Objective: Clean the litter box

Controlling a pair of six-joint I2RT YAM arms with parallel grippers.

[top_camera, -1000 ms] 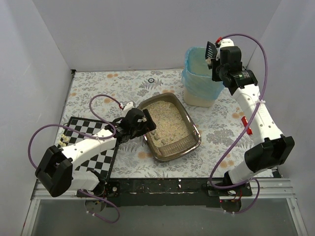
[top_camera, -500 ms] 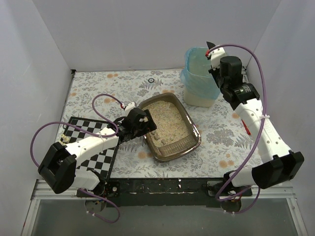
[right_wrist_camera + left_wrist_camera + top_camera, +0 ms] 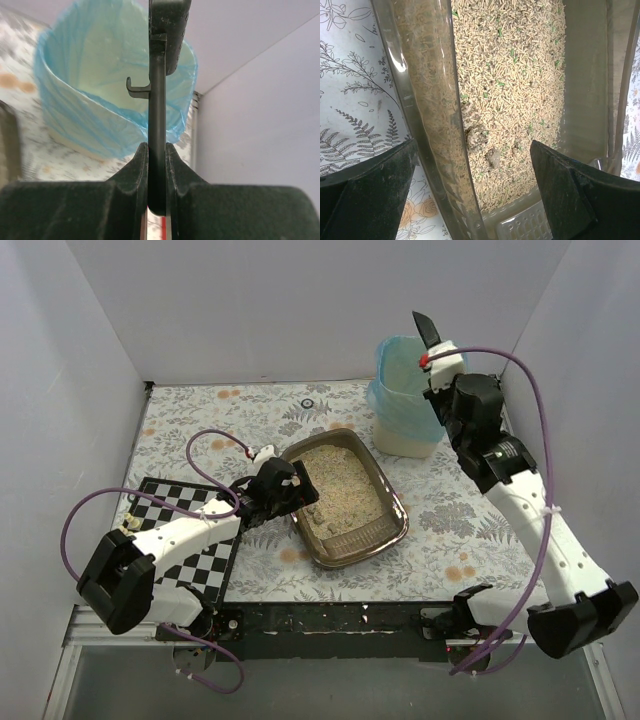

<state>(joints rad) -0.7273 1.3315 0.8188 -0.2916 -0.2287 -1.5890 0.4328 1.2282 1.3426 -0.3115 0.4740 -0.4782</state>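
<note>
The litter box (image 3: 392,490), a brown translucent tray of beige litter, sits mid-table. My left gripper (image 3: 300,490) is open at its left side. In the left wrist view the jaws straddle the box's left wall (image 3: 432,125); one finger (image 3: 367,187) is outside and the other (image 3: 572,192) is over the litter, neither touching it. Small grey clumps (image 3: 492,157) lie in the litter. My right gripper (image 3: 440,365) is shut on the handle of a black slotted scoop (image 3: 425,328), held edge-up over the far right rim of the beige bin with a blue bag (image 3: 405,400). The right wrist view shows the gripper (image 3: 157,150), scoop (image 3: 167,30) and bag (image 3: 90,100).
A black-and-white chessboard (image 3: 190,540) lies under my left arm at the near left. A small dark ring (image 3: 308,402) lies on the floral cloth at the back. White walls close in the left, back and right sides.
My right arm has risen, lifting the scoop higher over the bin's rim. My left gripper has stayed at the box's left wall.
</note>
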